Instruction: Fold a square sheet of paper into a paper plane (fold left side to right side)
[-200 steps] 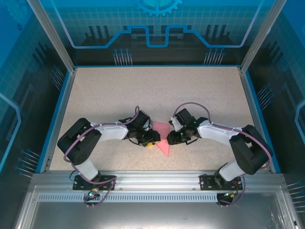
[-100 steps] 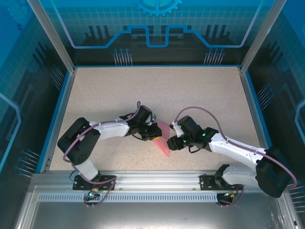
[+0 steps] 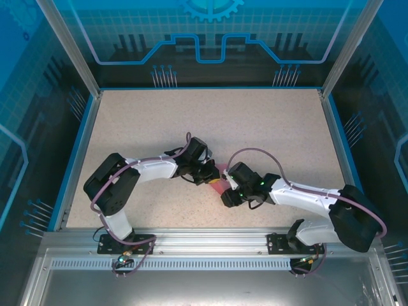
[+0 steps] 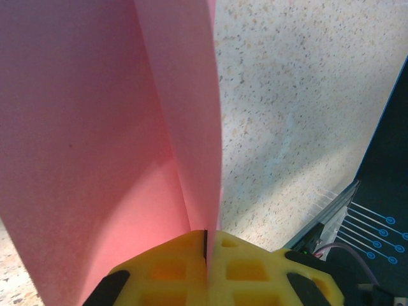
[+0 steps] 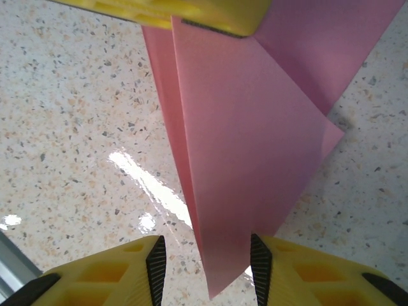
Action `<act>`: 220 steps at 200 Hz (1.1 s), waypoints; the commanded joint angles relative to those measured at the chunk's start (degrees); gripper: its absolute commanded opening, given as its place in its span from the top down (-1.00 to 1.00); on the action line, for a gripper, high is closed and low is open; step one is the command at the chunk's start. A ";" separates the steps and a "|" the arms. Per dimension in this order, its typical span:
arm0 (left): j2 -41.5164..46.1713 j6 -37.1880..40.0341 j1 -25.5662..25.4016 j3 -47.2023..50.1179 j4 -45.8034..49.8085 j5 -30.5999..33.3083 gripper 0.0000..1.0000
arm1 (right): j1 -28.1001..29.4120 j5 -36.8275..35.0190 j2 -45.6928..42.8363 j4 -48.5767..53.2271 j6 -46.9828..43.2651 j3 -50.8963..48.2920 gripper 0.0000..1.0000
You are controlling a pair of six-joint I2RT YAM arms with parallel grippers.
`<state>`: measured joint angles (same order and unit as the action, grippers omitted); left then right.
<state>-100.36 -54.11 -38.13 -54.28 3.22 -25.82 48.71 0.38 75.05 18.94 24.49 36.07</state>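
The square sheet of paper [image 3: 220,182] is pink and folded into a narrow pointed shape with layered flaps, lying between the two grippers near the table's front middle. My left gripper [image 3: 208,176] is shut on its left edge. In the left wrist view the paper [image 4: 95,127] rises from the pinched yellow fingertips [image 4: 172,268]. My right gripper [image 5: 207,264] is open, and the paper's [image 5: 248,127] pointed near tip lies between its fingers [image 5: 155,261] without being pinched. The left gripper's yellow finger [image 5: 191,13] shows at the top of the right wrist view.
The speckled table [image 3: 191,121] stretches away behind the arms. A blue rim [image 3: 75,159] borders it at the sides and a metal rail [image 3: 204,237] runs along the front. The right arm [image 3: 306,194] reaches in low from the right.
My left gripper has shut on the paper and shifted right. The right arm has turned and come slightly nearer, bringing its open fingers around the paper's near tip.
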 commanded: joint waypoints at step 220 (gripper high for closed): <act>3.43 1.18 -0.35 0.49 5.34 0.42 0.61 | 1.96 -0.54 9.46 1.79 -1.15 6.24 0.77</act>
<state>-99.68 -53.76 -38.26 -54.54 6.07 -25.74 49.91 -1.06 83.53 19.18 23.62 41.39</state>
